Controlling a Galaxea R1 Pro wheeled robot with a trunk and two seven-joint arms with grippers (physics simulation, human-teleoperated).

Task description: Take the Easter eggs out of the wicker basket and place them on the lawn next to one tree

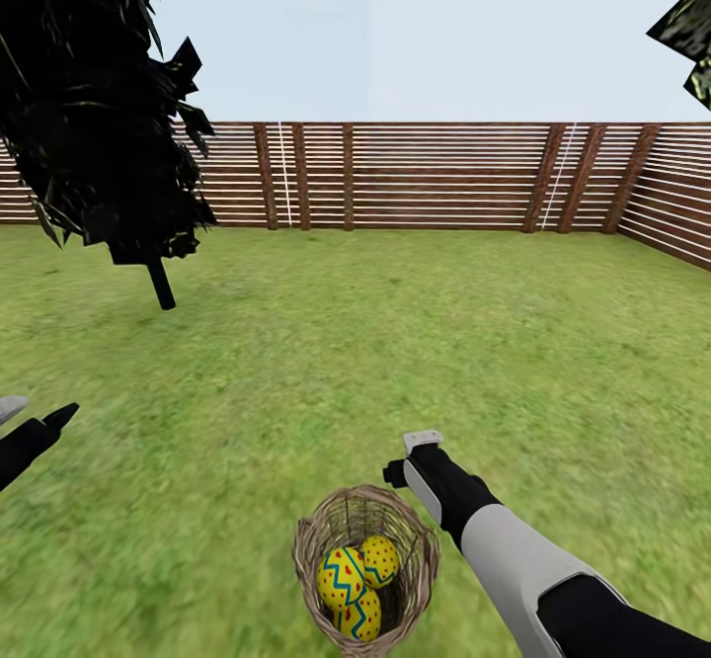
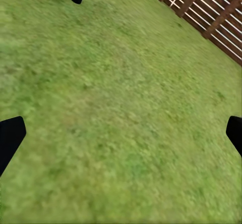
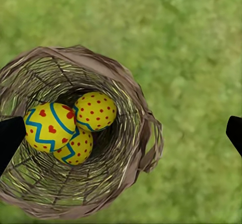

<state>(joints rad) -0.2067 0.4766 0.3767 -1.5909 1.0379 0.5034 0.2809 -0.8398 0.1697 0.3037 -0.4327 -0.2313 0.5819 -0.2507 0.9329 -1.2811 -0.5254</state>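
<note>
We saw the basket standing upright on the lawn, close in front of us and a little to the right, its round mouth facing up. All three eggs lay bunched together in its bottom, touching one another. The zigzag egg lay with its long axis roughly level across the basket floor; the dotted egg sat just beside it, and the third egg was tucked partly under both, so we could not tell its axis.

Our right pincer hung above the right side of the basket, near its rim, apart from the wicker. In the right wrist view its dark fingertips stood wide apart at the picture's edges, with nothing between them but the basket and grass below.

Our left pincer hovered low on the left, well apart from the basket; its fingertips were likewise spread wide over bare grass.

A black-trunked tree stood ahead on the left, and the slatted fence closed the far side.
</note>
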